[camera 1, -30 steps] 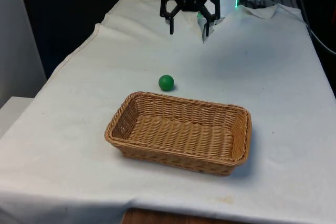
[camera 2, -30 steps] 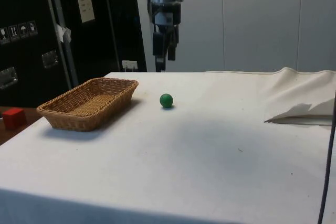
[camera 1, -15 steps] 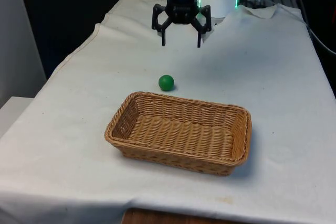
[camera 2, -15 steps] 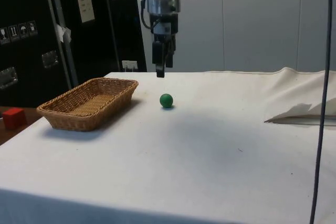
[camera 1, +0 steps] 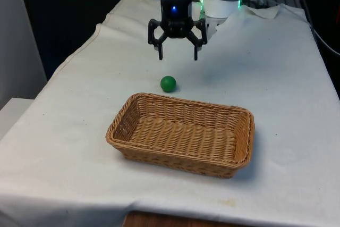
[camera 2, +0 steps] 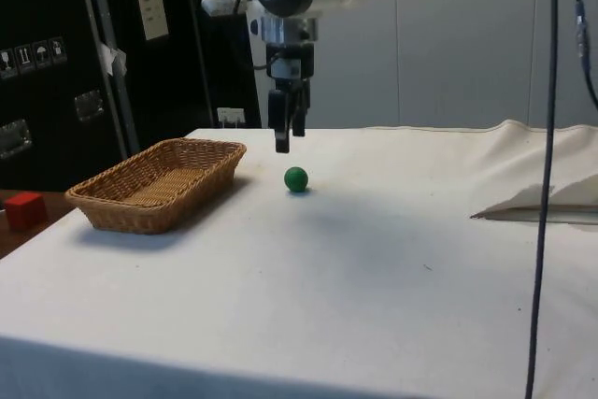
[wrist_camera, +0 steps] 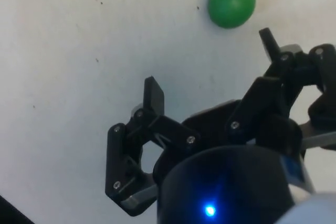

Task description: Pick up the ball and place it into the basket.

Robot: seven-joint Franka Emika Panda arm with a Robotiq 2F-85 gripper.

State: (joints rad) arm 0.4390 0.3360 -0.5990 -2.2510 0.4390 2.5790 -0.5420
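The black two-finger gripper point(camera 1: 177, 54) hangs in the air above the white tablecloth point(camera 1: 265, 73), its fingers point(camera 1: 160, 52) spread wide apart with nothing between them. The green ball point(camera 1: 168, 83) lies on the cloth below the fingertips and a little nearer the camera than they are in the front view, roughly in line with the gap between them; it touches neither finger. In the side view the gripper point(camera 2: 282, 145) points straight down, its tips above the cloth and well above the top of the ball point(camera 2: 296, 178), which sits below them, slightly toward the side view's right. In the wrist view the ball point(wrist_camera: 231, 2) lies ahead of the fingertips, closer to one finger point(wrist_camera: 270, 43) than to the other point(wrist_camera: 153, 95), clear of both, with bare cloth point(wrist_camera: 79, 51) under the open span of the gripper point(wrist_camera: 212, 66). The rectangular wicker basket point(camera 1: 181, 133) stands on the cloth beyond the ball from the fingers, well apart from them; its near rim is close to the ball without touching it. In the side view the basket point(camera 2: 157, 183) is off to the fingers' other side from the ball.
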